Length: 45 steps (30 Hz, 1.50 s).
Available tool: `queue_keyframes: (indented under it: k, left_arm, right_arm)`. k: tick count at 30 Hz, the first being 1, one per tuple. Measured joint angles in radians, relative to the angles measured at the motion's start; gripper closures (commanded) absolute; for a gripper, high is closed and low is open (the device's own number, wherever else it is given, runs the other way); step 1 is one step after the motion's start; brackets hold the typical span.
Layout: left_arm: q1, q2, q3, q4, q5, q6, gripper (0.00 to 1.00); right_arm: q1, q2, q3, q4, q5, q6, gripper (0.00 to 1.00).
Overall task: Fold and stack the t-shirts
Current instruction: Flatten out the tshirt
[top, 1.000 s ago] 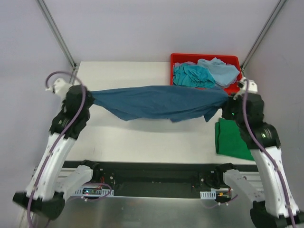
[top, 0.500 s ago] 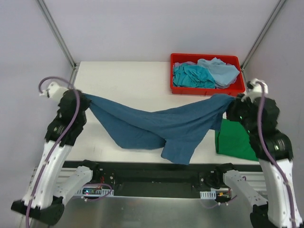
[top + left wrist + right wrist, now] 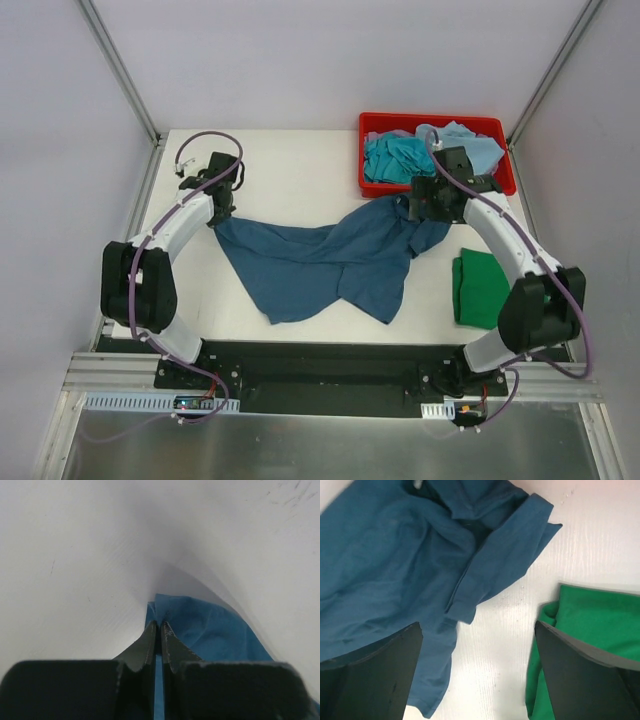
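Left fingers point(image 3: 150, 645): pressed together, pinching a corner of the dark teal-blue shirt point(image 3: 210, 630); the cloth edge pokes out just past the tips, low over the counter point(image 3: 75, 570).
Right fingers point(image 3: 380, 670): spread wide with nothing between them, pointing down at the cloth and the bare counter.
Left fingers seen from above point(image 3: 215, 215): at the left end of the shirt, on the left half of the counter.
Right fingers seen from above point(image 3: 425, 200): over the right end of the shirt, just in front of the middle of the bin's near wall.
Dark teal-blue shirt point(image 3: 320, 265): lying rumpled and unfolded across the middle of the counter point(image 3: 290, 165), sagging toward the near edge, with a folded-over sleeve or hem at its right end.
Green shirt point(image 3: 482, 290): folded on the right side of the counter, near the blue one with a strip of bare counter between them; the wrist view shows its rumpled edge point(image 3: 590, 615).
Red bin point(image 3: 500, 188): at the far right corner, holding a turquoise shirt point(image 3: 400, 158) and a pale blue shirt point(image 3: 465, 148), both crumpled.
In the way: the right arm point(image 3: 500, 235) crosses the bin's front wall and hides part of it; the left arm point(image 3: 160, 250) curves along the counter's left edge.
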State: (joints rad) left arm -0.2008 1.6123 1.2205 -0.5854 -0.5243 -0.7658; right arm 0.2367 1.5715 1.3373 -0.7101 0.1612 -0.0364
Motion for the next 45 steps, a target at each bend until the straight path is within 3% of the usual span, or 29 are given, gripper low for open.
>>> queue_keyframes:
  k: [5, 8, 13, 18, 21, 27, 34, 39, 45]
  left_arm:
    - [0.000, -0.038, -0.008, 0.002, 0.012, -0.001, 1.00]
    - [0.000, -0.068, -0.025, 0.001, 0.029, -0.001, 1.00]
    - [0.000, -0.086, -0.058, 0.001, 0.052, -0.002, 1.00]
    - [0.000, -0.093, -0.089, 0.000, 0.074, -0.003, 1.00]
    - [0.000, -0.094, -0.093, 0.000, 0.079, -0.003, 1.00]
    - [0.000, -0.112, -0.108, 0.000, 0.080, -0.002, 1.00]
    - [0.000, -0.124, -0.126, 0.000, 0.079, -0.001, 1.00]
    - [0.000, -0.125, -0.132, 0.000, 0.079, 0.000, 1.00]
    - [0.000, -0.126, -0.132, 0.000, 0.078, 0.000, 1.00]
  right_arm:
    - [0.072, -0.265, -0.154, 0.048, -0.039, -0.005, 0.04]
    - [0.186, -0.425, -0.261, 0.029, -0.056, 0.005, 0.04]
    - [0.450, -0.433, -0.396, -0.006, -0.094, 0.087, 0.04]
    - [0.590, -0.372, -0.520, 0.001, -0.097, 0.170, 0.03]
    - [0.626, -0.294, -0.546, 0.036, -0.105, 0.211, 0.17]
    - [0.629, -0.118, -0.546, 0.089, -0.103, 0.261, 0.31]
    - [0.637, -0.084, -0.545, 0.087, -0.068, 0.282, 0.48]
    - [0.636, -0.065, -0.528, 0.076, -0.046, 0.299, 0.82]
    - [0.633, -0.062, -0.518, 0.058, 0.014, 0.333, 0.98]
